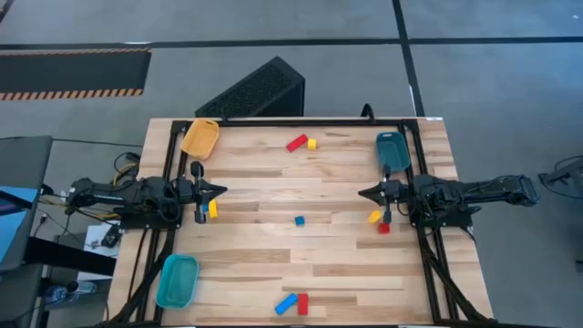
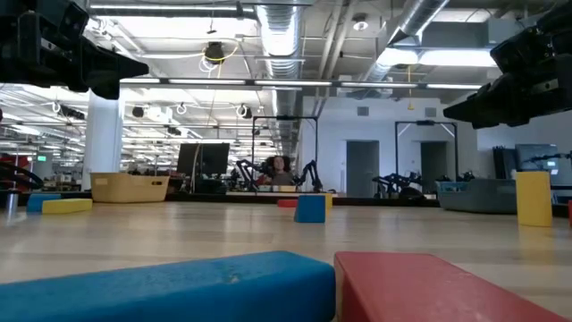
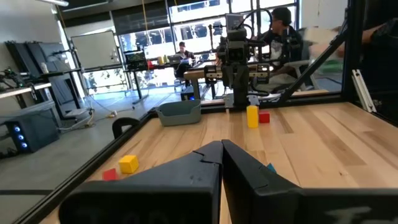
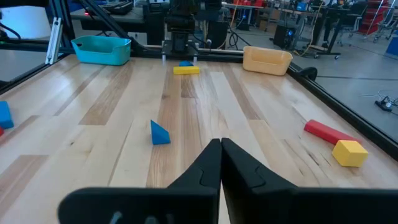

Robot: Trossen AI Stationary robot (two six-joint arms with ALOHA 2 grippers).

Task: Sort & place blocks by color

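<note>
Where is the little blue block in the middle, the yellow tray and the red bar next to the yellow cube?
little blue block (image 1: 299, 220), high view, its top face.
yellow tray (image 1: 199, 138), high view, its inside floor.
red bar (image 1: 297, 142), high view, middle of its top.

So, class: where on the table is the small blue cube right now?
In the high view the small blue cube sits alone near the table's centre, roughly midway between the left gripper and the right gripper.
</note>
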